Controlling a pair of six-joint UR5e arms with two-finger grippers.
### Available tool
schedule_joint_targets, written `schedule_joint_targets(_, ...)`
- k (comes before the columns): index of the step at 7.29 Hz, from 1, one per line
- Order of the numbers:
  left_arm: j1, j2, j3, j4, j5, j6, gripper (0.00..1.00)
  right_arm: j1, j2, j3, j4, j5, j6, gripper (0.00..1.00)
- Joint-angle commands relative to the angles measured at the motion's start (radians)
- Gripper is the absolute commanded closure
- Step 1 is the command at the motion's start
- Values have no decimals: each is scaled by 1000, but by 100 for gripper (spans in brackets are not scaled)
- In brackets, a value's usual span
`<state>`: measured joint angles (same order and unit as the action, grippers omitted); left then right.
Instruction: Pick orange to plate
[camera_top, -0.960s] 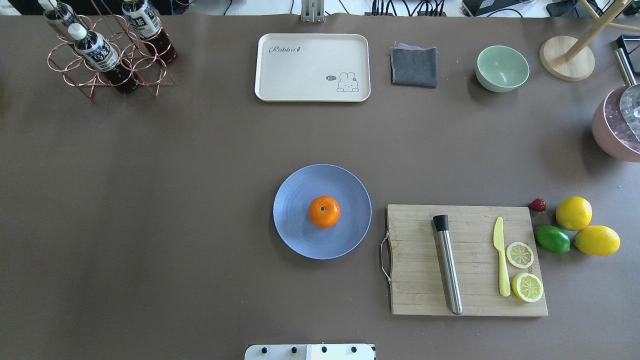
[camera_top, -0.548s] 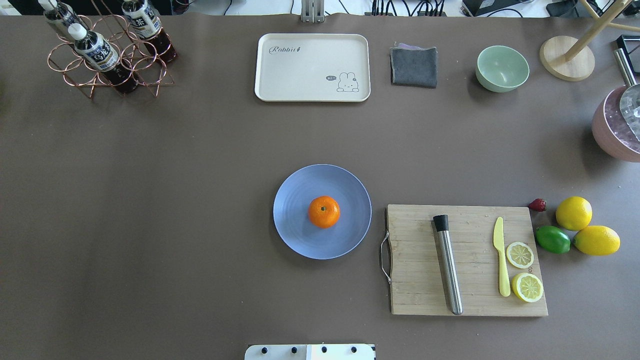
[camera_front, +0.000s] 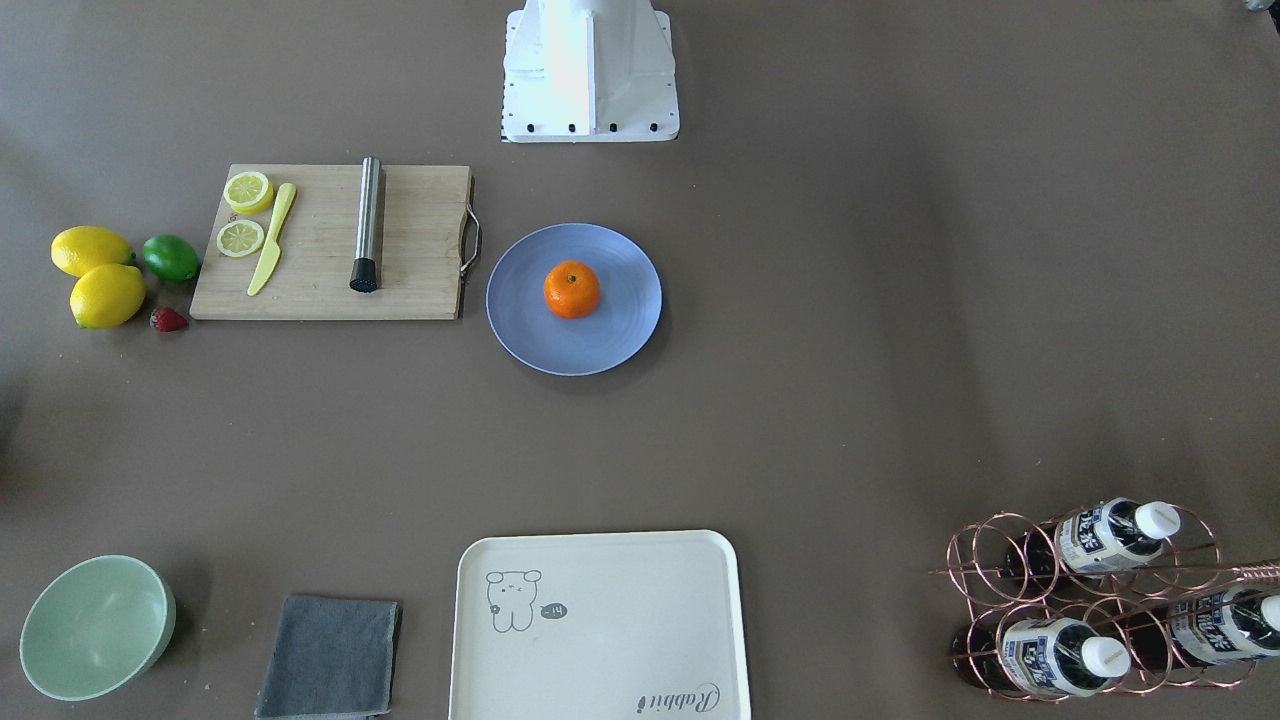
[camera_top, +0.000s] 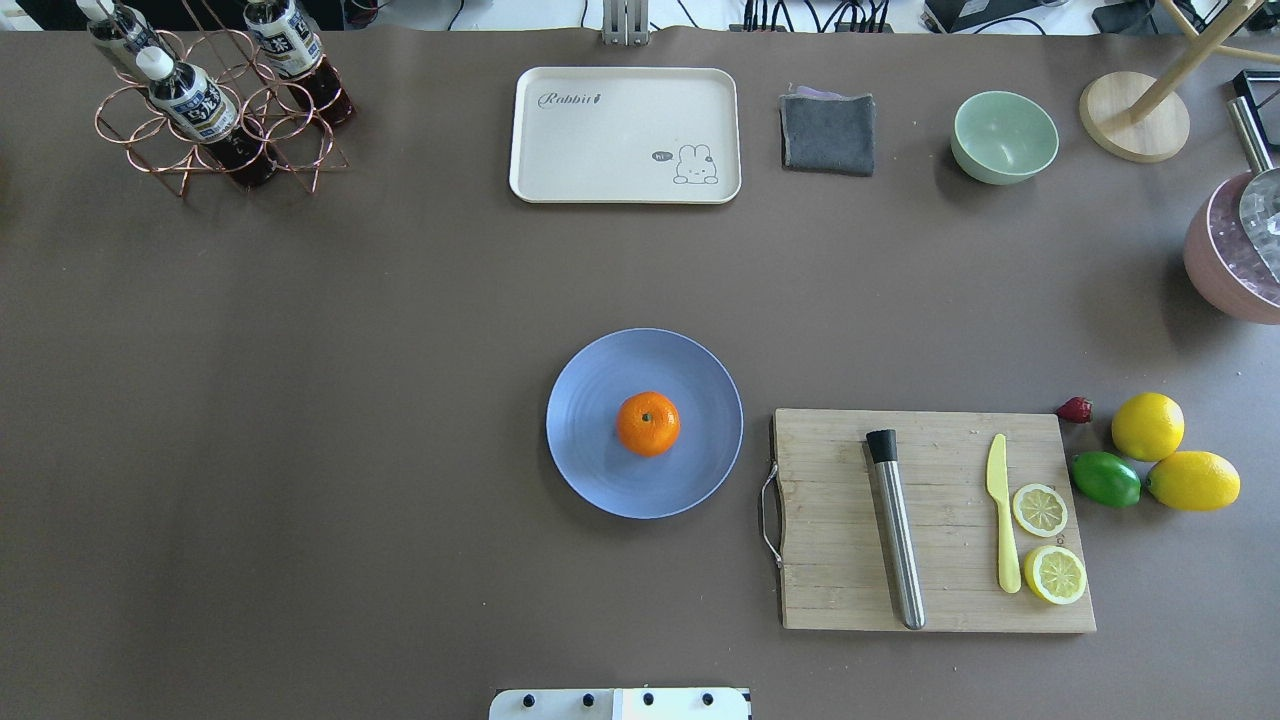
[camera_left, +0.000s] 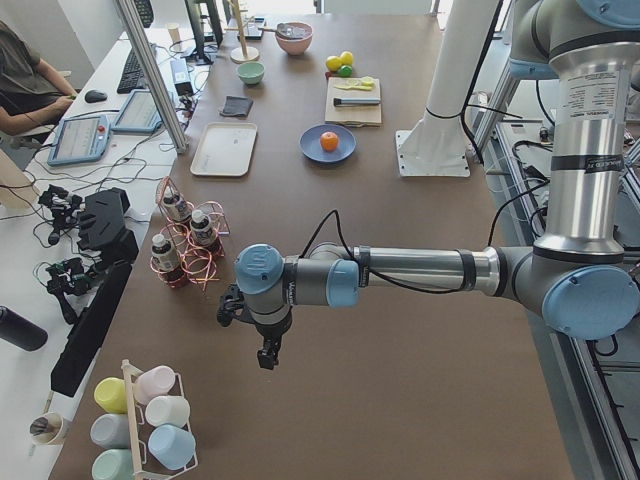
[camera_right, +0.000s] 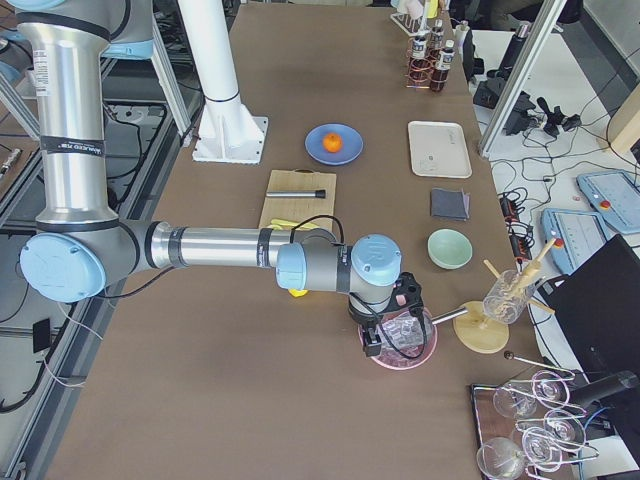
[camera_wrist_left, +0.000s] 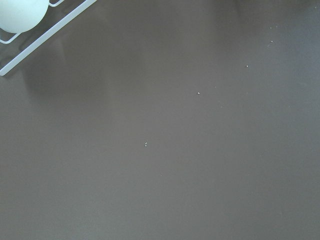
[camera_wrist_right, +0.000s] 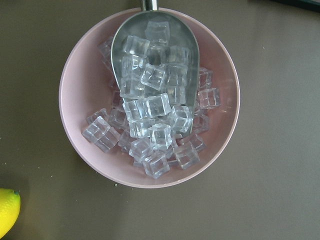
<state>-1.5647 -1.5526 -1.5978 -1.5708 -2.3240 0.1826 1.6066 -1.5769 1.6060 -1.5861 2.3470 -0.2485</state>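
Observation:
The orange (camera_top: 648, 423) rests near the middle of the periwinkle-blue plate (camera_top: 596, 475), stem spot up. It also shows on the plate (camera_front: 528, 322) in the front view as the orange (camera_front: 572, 289). Neither arm is over the table's centre. My left gripper (camera_left: 268, 355) hangs far off at the table's left end, over bare brown surface beside a cup rack. My right gripper (camera_right: 372, 345) hovers above the pink ice bowl (camera_wrist_right: 225, 90) at the right end. Both grippers are open.
A wooden cutting board (camera_top: 840, 560) with a steel muddler (camera_top: 897, 530), yellow knife and lemon slices lies right of the plate. Beyond it sit two lemons (camera_top: 1147, 426), a lime (camera_top: 1105, 479) and a strawberry. Cream tray (camera_top: 625, 135), grey cloth, green bowl (camera_top: 1004, 137) and bottle rack (camera_top: 215, 100) line the far edge.

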Motion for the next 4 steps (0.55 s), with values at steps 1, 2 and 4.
schedule_joint_targets(1, 0, -1, 1, 0, 0, 0, 2, -2, 0, -1, 0, 0, 0, 0)
schedule_joint_targets(2, 0, -1, -1, 0, 0, 0, 2, -4, 1, -1, 0, 1, 2, 0)
schedule_joint_targets(4, 0, -3, -2, 0, 0, 0, 2, -7, 1, -1, 0, 5, 3, 0)
